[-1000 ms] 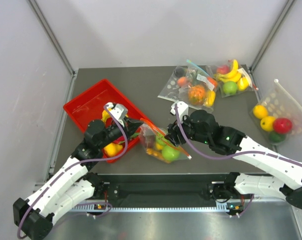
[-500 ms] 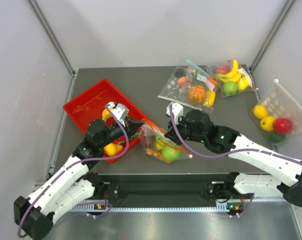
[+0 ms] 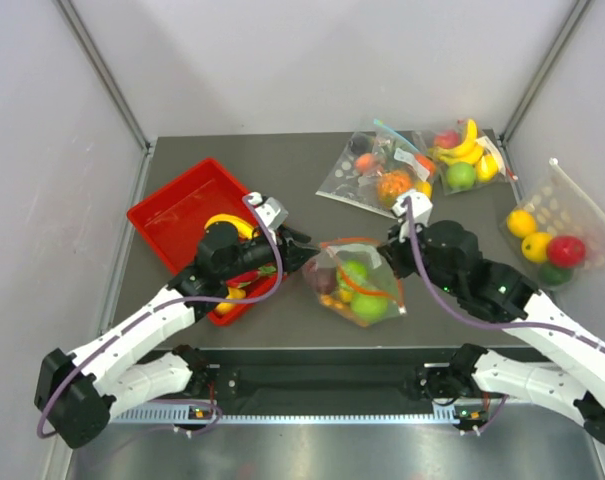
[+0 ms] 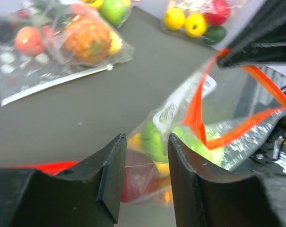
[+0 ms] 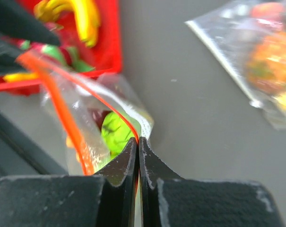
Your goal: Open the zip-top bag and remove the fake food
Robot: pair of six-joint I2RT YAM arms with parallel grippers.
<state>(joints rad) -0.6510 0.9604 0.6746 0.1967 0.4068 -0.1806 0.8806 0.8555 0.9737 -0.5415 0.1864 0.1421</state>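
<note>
**Table** (image 3: pixel 282 170): dark grey, with both arms reaching over its near middle.

**Tray** (image 3: pixel 167 215): red, set at the left. Yellow and green pieces are seen in its near corner.

**Other bags** (image 3: pixel 387 175): clear and filled, set at the far right, well apart from the work.

**Bag** (image 3: pixel 327 265): clear and crinkled, placed at the near middle, just right of the tray and between the two grippers. Its mouth is turned up.

**Food** (image 3: pixel 370 306): green apples and small orange, yellow and dark pieces, all seen inside the bag. None is judged to be removed.

**Strip** (image 4: pixel 195 113): orange-red. Its two lips are seen parted in both wrist views.

**Right gripper** (image 5: pixel 138 142): clenched on the right end of the strip, with the lip pinched between the pads.

**Left gripper** (image 4: pixel 146 142): released, with the jaws apart at the bag's left side. Nothing is seen clamped between them.

**Step in hand**: judged to be the opening. The mouth is partly spread and held on one side only.

**Next move**: the left lip is to be taken by the left gripper and drawn left against the right hold. Only then is the food to be reached.
</note>
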